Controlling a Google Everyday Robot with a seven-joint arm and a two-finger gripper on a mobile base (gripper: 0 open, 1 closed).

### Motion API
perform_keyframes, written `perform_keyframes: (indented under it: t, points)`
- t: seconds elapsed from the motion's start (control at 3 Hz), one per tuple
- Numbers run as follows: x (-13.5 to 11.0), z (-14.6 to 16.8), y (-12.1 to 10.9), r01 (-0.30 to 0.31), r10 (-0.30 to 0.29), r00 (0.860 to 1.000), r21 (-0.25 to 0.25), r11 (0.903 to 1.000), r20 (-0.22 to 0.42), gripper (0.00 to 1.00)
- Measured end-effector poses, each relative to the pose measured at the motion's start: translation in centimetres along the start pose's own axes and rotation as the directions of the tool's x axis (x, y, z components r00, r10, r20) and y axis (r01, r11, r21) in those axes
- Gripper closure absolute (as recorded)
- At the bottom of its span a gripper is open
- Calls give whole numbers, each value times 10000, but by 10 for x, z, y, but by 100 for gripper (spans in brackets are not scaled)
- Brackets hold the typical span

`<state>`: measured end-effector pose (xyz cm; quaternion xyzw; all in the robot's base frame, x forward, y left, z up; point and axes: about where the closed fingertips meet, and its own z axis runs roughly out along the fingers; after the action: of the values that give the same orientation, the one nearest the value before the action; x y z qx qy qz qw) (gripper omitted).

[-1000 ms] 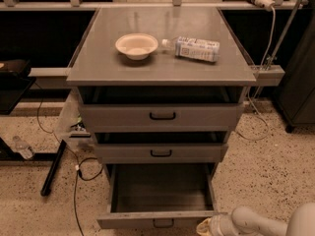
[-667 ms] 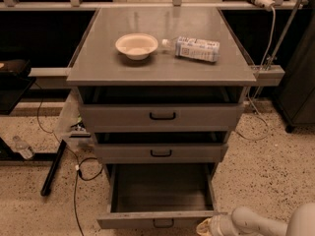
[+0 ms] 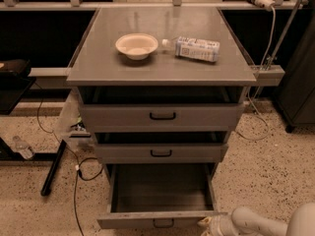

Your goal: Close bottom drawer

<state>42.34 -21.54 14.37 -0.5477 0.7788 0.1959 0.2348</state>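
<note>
The bottom drawer (image 3: 162, 219) is the lowest of three grey drawers and is pulled far out, its plain grey inside bare. Its flat front, with a small black loop handle (image 3: 163, 223), sits at the bottom edge of the camera view. My gripper (image 3: 206, 226) is at the bottom right, at the right end of that drawer front, on the end of my pale arm (image 3: 256, 222). The fingers are mostly hidden by the frame edge.
The middle drawer (image 3: 161, 152) and the top drawer (image 3: 162, 115) are each slightly open. On the cabinet top stand a white bowl (image 3: 137, 45) and a lying plastic bottle (image 3: 196, 48). Cables (image 3: 78, 181) run over the speckled floor at left. A dark cabinet (image 3: 298, 92) stands at right.
</note>
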Motion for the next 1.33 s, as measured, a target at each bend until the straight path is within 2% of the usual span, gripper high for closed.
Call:
perform_keyframes:
  t: [0.33,0.67,1.0,1.33]
  points:
    - [-8,-8,-16,-43,10,9985,606,9981,551,0]
    - [-9,-9,-17,-35,-8,9982,694,9976,607,19]
    - [-29,-22,-42,267,-433,9923,1406,9897,1163,42]
    - [-35,-22,-45,347,-539,9904,1484,9883,1270,40]
